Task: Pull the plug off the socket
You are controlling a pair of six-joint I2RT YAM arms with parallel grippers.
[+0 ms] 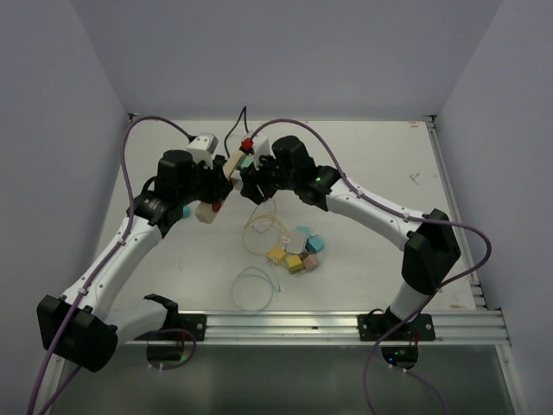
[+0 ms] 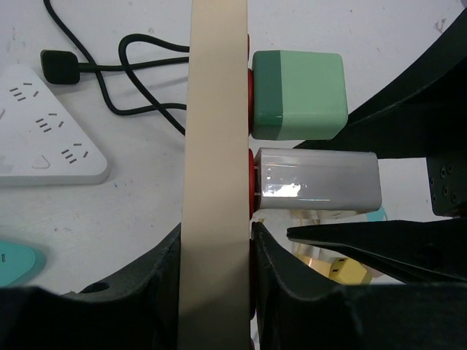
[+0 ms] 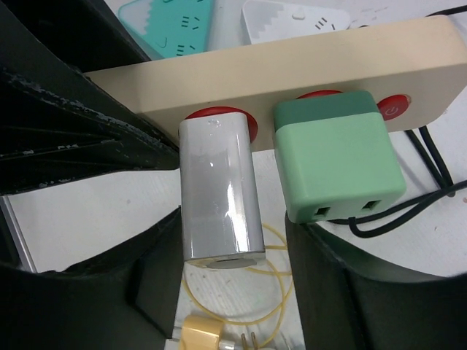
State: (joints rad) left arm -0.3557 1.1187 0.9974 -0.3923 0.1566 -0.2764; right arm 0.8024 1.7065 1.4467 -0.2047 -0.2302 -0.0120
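Note:
A beige power strip [image 2: 215, 146] with red sockets is held off the table, gripped across its width by my left gripper [image 2: 216, 248], which is shut on it. Two plugs sit in the strip side by side: a grey plug [image 3: 219, 197] and a green plug [image 3: 336, 164]. My right gripper [image 3: 233, 226] is open, with its fingers on either side of the grey plug and a gap on the green plug's side. In the top view both grippers, left [image 1: 223, 184] and right [image 1: 251, 183], meet at the strip [image 1: 232, 166] near the table's back middle.
A white power strip [image 2: 44, 127] and a teal one [image 2: 14, 262] lie left of the strip, a black cable [image 2: 131, 65] behind it. Loose coloured plugs [image 1: 298, 252], a yellow cable [image 1: 263, 229] and a clear loop [image 1: 255, 290] lie mid-table. A metal rail [image 1: 346, 324] runs along the near edge.

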